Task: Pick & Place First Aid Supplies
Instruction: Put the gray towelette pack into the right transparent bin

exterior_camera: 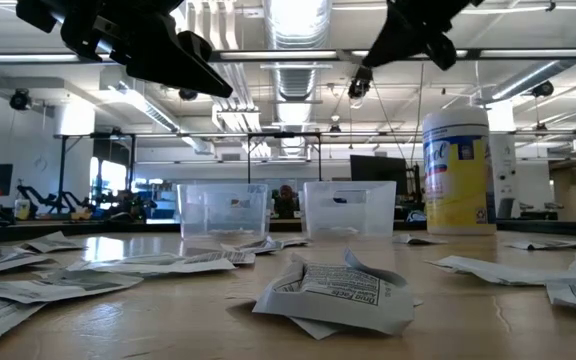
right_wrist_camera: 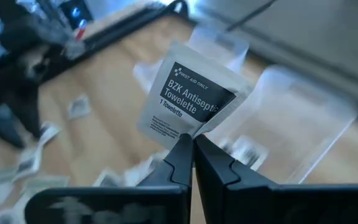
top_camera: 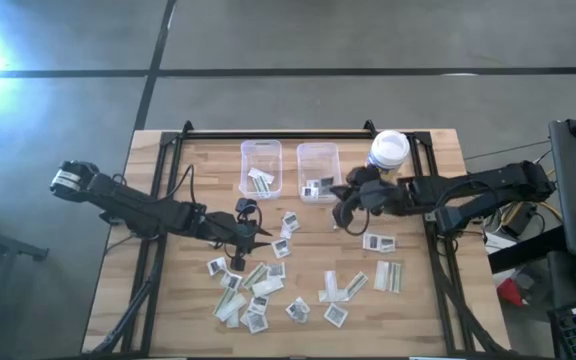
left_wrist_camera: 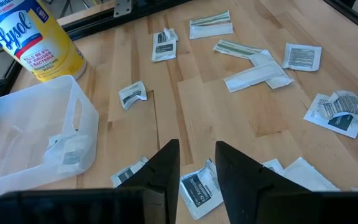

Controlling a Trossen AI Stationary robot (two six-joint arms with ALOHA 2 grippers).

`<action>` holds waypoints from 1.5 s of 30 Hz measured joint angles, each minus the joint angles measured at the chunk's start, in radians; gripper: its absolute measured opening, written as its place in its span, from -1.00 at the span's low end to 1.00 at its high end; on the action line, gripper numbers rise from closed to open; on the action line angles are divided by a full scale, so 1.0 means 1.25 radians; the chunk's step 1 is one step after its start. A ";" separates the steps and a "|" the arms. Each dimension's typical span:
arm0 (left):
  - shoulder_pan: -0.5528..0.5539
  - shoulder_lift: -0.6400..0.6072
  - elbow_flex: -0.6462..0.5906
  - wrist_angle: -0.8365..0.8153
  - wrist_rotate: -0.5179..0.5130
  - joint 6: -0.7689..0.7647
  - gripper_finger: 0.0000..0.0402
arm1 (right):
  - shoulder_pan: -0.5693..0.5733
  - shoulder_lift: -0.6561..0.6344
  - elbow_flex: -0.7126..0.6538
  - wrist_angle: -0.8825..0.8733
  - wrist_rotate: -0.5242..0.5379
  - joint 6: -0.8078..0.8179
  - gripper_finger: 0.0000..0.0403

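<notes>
Many small first aid packets (top_camera: 268, 285) lie flat and scattered on the wooden table, square white ones and long pale strips (top_camera: 388, 275). My right gripper (right_wrist_camera: 193, 142) hangs above the table near the right clear bin (top_camera: 318, 170), shut on a white towelette packet (right_wrist_camera: 191, 99) with a dark printed band. My left gripper (left_wrist_camera: 197, 155) stands open above the table's middle, left of the right gripper, nothing between its fingers. A square packet (left_wrist_camera: 194, 190) lies on the table below it. My right gripper pinches the towelette packet by the edge opposite its dark band (right_wrist_camera: 180, 132), between its two fingers. The fingers slant down toward the table. The packet sticks out beyond the fingertips, tilted and lifted clear of the table.
Two clear plastic bins (top_camera: 261, 168) stand side by side at the table's far middle, each with a few packets inside. A white-lidded yellow jar (top_camera: 389, 150) stands right of them. A black metal frame (top_camera: 278, 133) runs along the table's far edge and sides.
</notes>
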 joint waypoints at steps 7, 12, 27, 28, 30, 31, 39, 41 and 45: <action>0.000 0.000 0.000 0.000 0.000 0.000 -0.51 | -0.079 0.000 0.049 0.000 0.047 -0.091 -0.96; 0.000 0.000 0.000 0.000 0.000 0.000 -0.51 | -0.163 0.000 0.045 -0.029 0.015 -0.058 -0.96; 0.000 0.000 0.000 0.000 0.000 0.000 -0.51 | -0.286 0.163 0.011 -0.044 -0.225 -0.014 -0.96; 0.000 0.000 0.000 0.000 0.000 0.000 -0.51 | -0.293 0.179 0.018 -0.044 -0.245 -0.020 -0.96; 0.000 0.000 0.000 0.000 0.000 0.000 -0.51 | -0.305 0.209 0.036 -0.043 -0.272 -0.029 -0.96; 0.000 0.000 0.000 0.000 0.000 0.000 -0.51 | -0.312 0.222 0.044 -0.044 -0.277 -0.033 -0.96; 0.000 0.000 0.000 0.000 0.000 0.000 -0.51 | -0.345 0.314 0.120 -0.117 -0.307 -0.051 -0.96; 0.000 0.000 0.000 0.000 0.000 0.000 -0.51 | -0.344 0.338 0.136 -0.138 -0.311 -0.063 -0.96; 0.000 0.000 0.000 0.000 0.000 -0.004 -0.51 | -0.344 0.379 0.160 -0.162 -0.316 -0.077 -0.96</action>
